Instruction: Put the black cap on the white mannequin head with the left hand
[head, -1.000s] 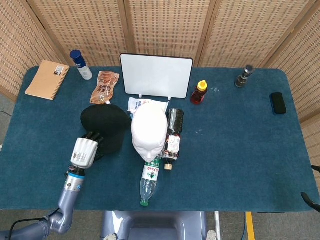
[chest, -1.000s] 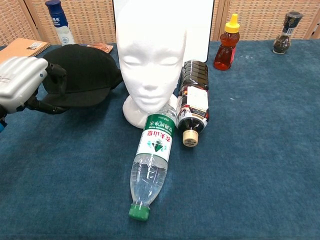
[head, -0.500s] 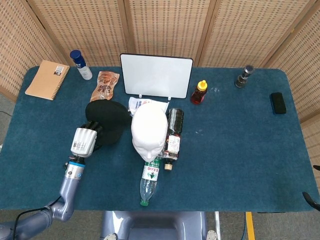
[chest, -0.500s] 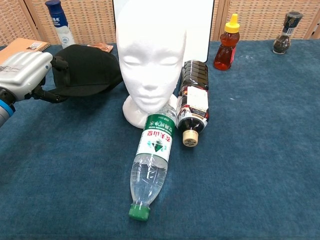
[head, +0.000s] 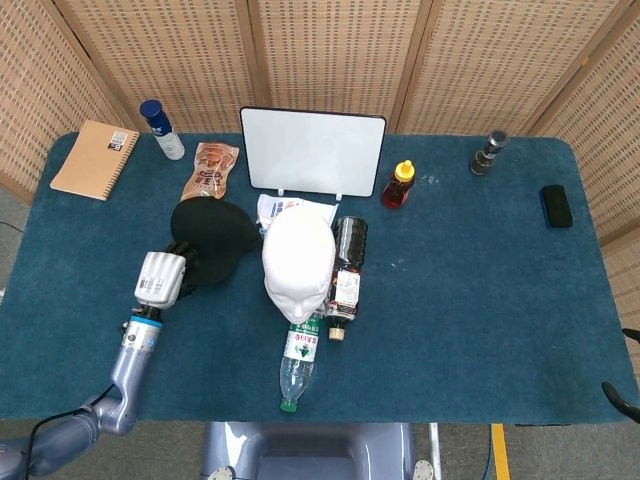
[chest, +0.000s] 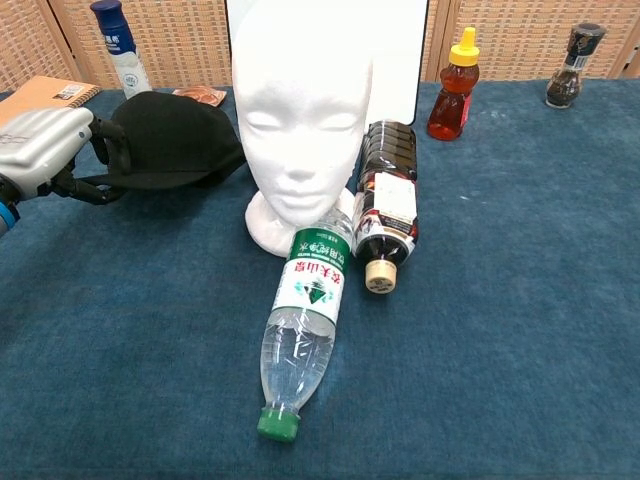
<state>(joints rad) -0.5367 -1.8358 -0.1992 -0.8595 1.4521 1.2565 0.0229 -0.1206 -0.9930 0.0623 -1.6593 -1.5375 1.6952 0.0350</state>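
The blue surface (head: 480, 300) carried the white mannequin head (head: 298, 262), upright. Just left of it, the black cap (head: 212, 238) was grasped at its brim by the left robot hand (head: 160, 279). Only the chest view showed the mannequin's face from the front.

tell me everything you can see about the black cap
The cap is plain black, soft-looking fabric with a rounded crown and a flat brim pointing toward the robot. It sits at the table's left side, just left of the white mannequin head, with its brim edge lifted slightly. The left robot hand grips the brim's left edge.
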